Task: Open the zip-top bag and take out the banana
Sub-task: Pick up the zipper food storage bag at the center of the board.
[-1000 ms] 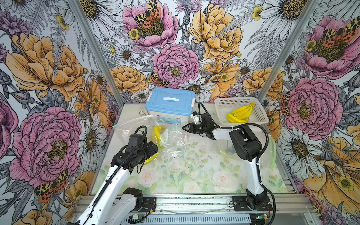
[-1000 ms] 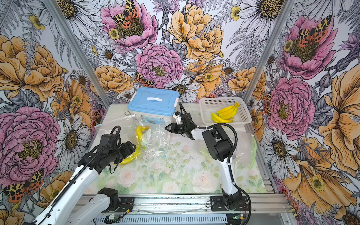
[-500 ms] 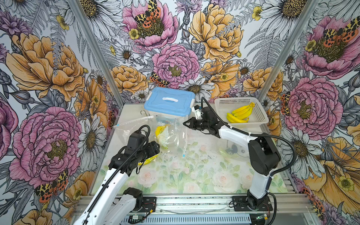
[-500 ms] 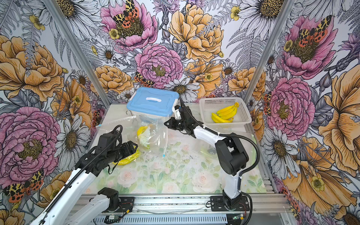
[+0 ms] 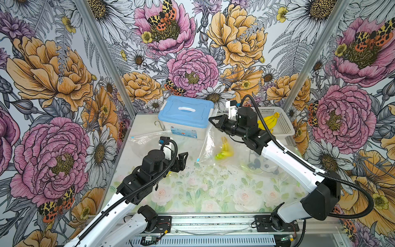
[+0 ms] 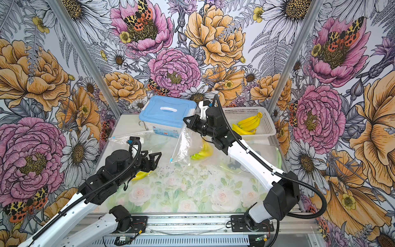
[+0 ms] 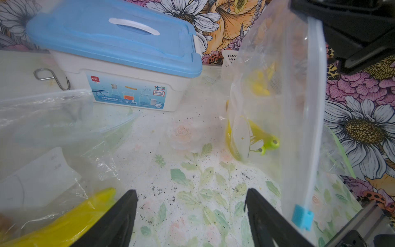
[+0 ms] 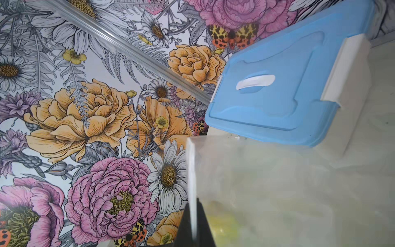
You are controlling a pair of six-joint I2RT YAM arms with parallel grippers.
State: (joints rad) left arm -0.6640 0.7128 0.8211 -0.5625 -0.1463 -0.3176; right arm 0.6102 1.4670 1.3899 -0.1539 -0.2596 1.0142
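Clear plastic hung from the right gripper (image 5: pixel 211 119), whose jaws were clenched on the upper corner of the zip-top bag (image 5: pixel 208 145) — probably so that the zip edge dropped straight and taut, with its blue slider (image 7: pixel 301 216) at the low end, turned toward the left gripper (image 7: pixel 190 213). That pincer stood released, jaws wide and empty, well above the table (image 5: pixel 209 188) at centre-left of both top views. It was near the slider but apart from it, and I judged it placed to take the slider or the free lip.

The banana (image 5: pixel 224 149) lay inside the bag, slumped at its bottom just right of frame centre, with the bag's base seemingly resting on the table.

Whether the seal was parted anywhere I could not tell — the film blurred it in the right wrist view, where only a sliver of the fingers showed at the lower edge. A second banana (image 6: pixel 140 174), in another bag, was half hidden beneath the left arm.
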